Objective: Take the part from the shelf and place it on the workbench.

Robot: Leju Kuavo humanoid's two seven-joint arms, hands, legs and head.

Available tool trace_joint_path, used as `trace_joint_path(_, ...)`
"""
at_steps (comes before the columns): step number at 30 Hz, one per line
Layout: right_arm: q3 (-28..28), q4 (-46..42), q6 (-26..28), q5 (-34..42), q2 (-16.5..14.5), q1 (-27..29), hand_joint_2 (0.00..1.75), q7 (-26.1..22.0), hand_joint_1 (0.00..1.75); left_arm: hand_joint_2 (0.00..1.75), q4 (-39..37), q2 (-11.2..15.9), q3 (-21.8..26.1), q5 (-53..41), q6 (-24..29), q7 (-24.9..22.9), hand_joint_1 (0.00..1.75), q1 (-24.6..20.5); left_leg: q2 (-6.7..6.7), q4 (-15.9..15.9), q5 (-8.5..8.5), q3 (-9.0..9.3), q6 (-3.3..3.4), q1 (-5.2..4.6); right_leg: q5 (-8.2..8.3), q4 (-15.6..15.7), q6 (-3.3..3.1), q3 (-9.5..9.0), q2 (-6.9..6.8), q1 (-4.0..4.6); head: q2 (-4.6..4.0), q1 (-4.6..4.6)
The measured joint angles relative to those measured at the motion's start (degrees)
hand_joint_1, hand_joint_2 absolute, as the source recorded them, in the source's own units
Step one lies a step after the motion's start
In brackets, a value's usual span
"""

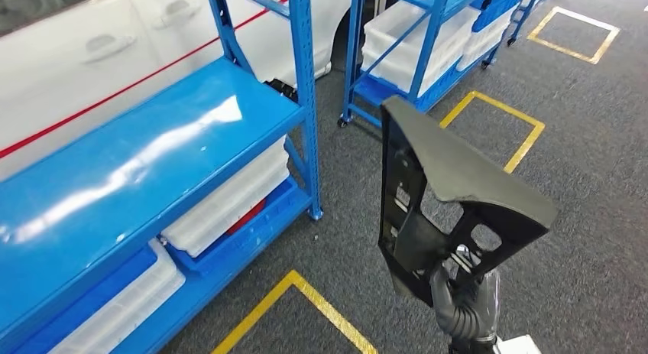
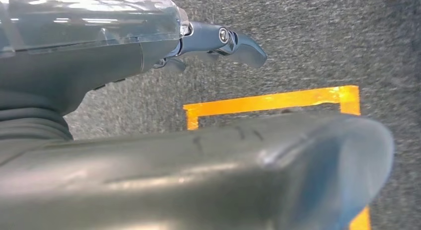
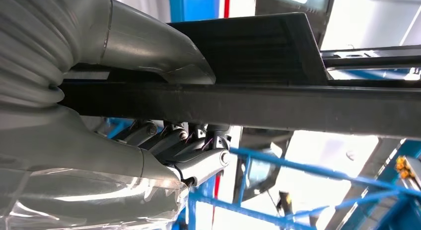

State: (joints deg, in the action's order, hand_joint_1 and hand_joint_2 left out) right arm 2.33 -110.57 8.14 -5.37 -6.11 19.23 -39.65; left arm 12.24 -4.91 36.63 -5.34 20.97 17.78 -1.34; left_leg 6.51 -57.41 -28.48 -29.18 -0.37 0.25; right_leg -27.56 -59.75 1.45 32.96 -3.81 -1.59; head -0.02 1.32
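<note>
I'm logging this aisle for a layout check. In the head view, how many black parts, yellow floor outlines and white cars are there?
black part, held by the right hand: 1
yellow floor outlines: 3
white car: 1
Total: 5

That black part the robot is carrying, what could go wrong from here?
The part is big and stands tall above the right hand, which grips it only at its lower end, so it might tip or slip in the grip. The blue shelf stands close on the left; a turn that way might knock the part against its post.
</note>
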Motion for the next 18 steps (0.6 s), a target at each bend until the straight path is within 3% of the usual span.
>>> trace_joint_path(2, -0.08, 0.25, -0.06, -0.19, -0.11, 0.12, 1.75, 0.01, 1.75, 0.00, 0.00, -0.27, 0.05, -0.30, 0.57, -0.79, 0.00, -0.15, 0.82, -0.05, -0.19, 0.38, -0.67, 0.10, 0.23, -0.13, -0.98, 0.31, 1.30, 0.14, 0.00, 0.04)
trace_joint_path(4, -0.15, 0.58, -0.13, -0.13, -0.14, 0.01, 1.75, -0.01, 1.75, 0.00, 0.00, -0.61, 0.10, -0.51, 0.83, -0.87, 0.00, -0.27, -1.09, -1.44, -1.58, 0.08, -1.24, 0.44, 0.60, 0.09, -1.74, 0.58, 2.49, -0.02, 0.00, 0.04)
trace_joint_path(6, -0.17, 0.97, -0.08, 0.03, -0.14, -0.35, 1.75, -0.01, 1.75, 0.00, 0.00, -0.87, 0.19, -0.58, 0.84, -0.33, 0.00, -0.13, -4.57, -7.17, -5.26, -2.49, -1.49, 0.71, 0.92, 0.21, -2.31, 0.91, 3.70, -0.01, -0.01, 0.04)
trace_joint_path(8, -0.16, 1.49, 0.44, 0.04, -0.13, -0.70, 1.75, 0.00, 1.75, 0.00, 0.00, -0.97, 0.31, -0.52, 0.82, 0.68, 0.00, 0.08, -5.91, -14.75, -8.46, -6.06, -1.40, 0.74, 1.11, 0.18, -2.64, 1.26, 5.16, 0.30, 0.00, 0.04)
trace_joint_path(9, -0.15, 1.79, 0.99, -0.08, -0.13, -0.80, 1.75, 0.01, 1.75, 0.00, 0.00, -0.98, 0.38, -0.44, 0.85, 1.22, 0.00, 0.14, -6.07, -16.58, -8.59, -7.00, -1.25, 0.72, 1.17, 0.16, -2.72, 1.33, 5.96, 0.48, 0.00, 0.04)
trace_joint_path(10, -0.13, 2.08, 1.65, -0.27, -0.11, -0.92, 1.75, 0.01, 1.75, 0.00, 0.00, -1.01, 0.48, -0.34, 0.88, 1.70, 0.00, 0.16, -6.21, -16.19, -7.54, -6.92, -1.01, 0.69, 1.21, 0.13, -2.74, 1.33, 6.79, 0.62, 0.00, 0.04)
trace_joint_path(12, -0.06, 2.50, 2.79, -0.72, -0.09, -1.27, 1.75, 0.01, 1.75, 0.00, 0.00, -1.10, 0.76, -0.21, 0.95, 2.29, 0.00, 0.12, -7.35, -9.58, -3.17, -4.08, -0.29, 0.57, 1.27, 0.08, -2.69, 1.18, 8.44, 0.80, 0.00, 0.04)
trace_joint_path(14, 0.07, 2.72, 3.31, -0.94, -0.03, -1.65, 1.75, 0.00, 1.75, 0.00, 0.00, -1.24, 1.09, -0.15, 1.01, 2.51, 0.00, 0.05, -10.15, -2.90, -0.48, -1.23, 0.34, 0.49, 1.47, -0.01, -2.31, 1.28, 9.94, 0.85, 0.00, 0.03)
trace_joint_path(16, 0.25, 2.98, 3.46, -0.82, 0.09, -1.99, 1.75, 0.00, 1.75, 0.00, 0.00, -1.37, 1.29, -0.03, 1.11, 2.49, 0.00, 0.05, -11.44, -0.88, -0.34, -0.51, 0.57, 0.30, 1.91, 0.07, -1.52, 1.75, 11.33, 0.49, -0.01, 0.02)
trace_joint_path(17, 0.33, 3.12, 3.58, -0.68, 0.21, -2.10, 1.75, 0.01, 1.75, 0.00, 0.00, -1.46, 1.35, 0.03, 1.21, 2.39, 0.00, 0.00, -10.82, -0.53, -0.16, -0.39, 0.69, 0.18, 2.21, 0.27, -1.05, 1.96, 12.08, 0.25, -0.01, 0.03)
trace_joint_path(18, 0.38, 3.24, 3.78, -0.50, 0.40, -2.13, 1.75, -0.01, 1.75, 0.00, 0.00, -1.55, 1.43, 0.08, 1.35, 2.17, 0.00, -0.06, -10.06, -0.11, 0.16, -0.20, 0.92, 0.23, 2.33, 0.28, -0.71, 2.11, 11.75, 0.19, -0.01, 0.02)
